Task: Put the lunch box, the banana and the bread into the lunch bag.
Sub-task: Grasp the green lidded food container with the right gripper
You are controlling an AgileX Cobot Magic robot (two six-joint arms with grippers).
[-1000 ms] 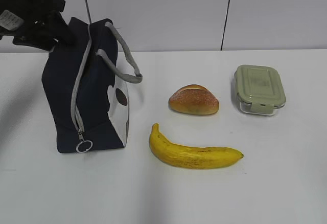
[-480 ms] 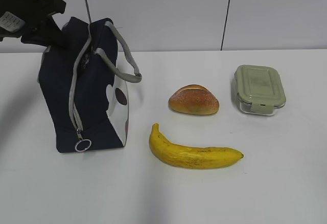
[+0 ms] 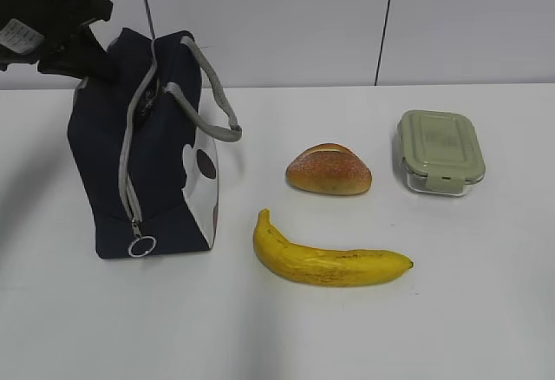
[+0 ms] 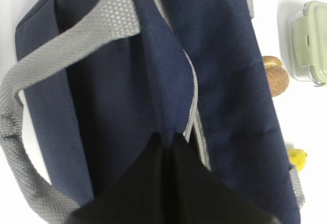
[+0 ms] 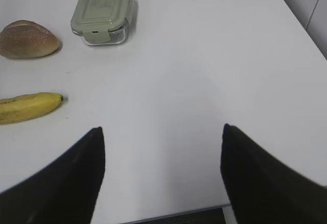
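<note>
Left gripper [image 4: 168,142]: you see it pinched shut on the lunch bag [image 3: 143,163] top fabric; fingertips hidden.
Right gripper [image 5: 161,132]: jaws wide, empty.
Banana [image 5: 28,106], bread [image 5: 26,40], lunch box [image 5: 102,12]: ahead-left of it, banana cut off.

Exterior: front slant; wrists: close downward; all share lunch box [image 3: 440,151].

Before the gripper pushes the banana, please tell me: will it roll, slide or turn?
The banana lies on its curved side on the smooth white table, so it would likely slide or pivot rather than roll. A push near one tip would probably spin it. Its ripe, brown-marked skin suggests that a hard squeeze could bruise it.
</note>
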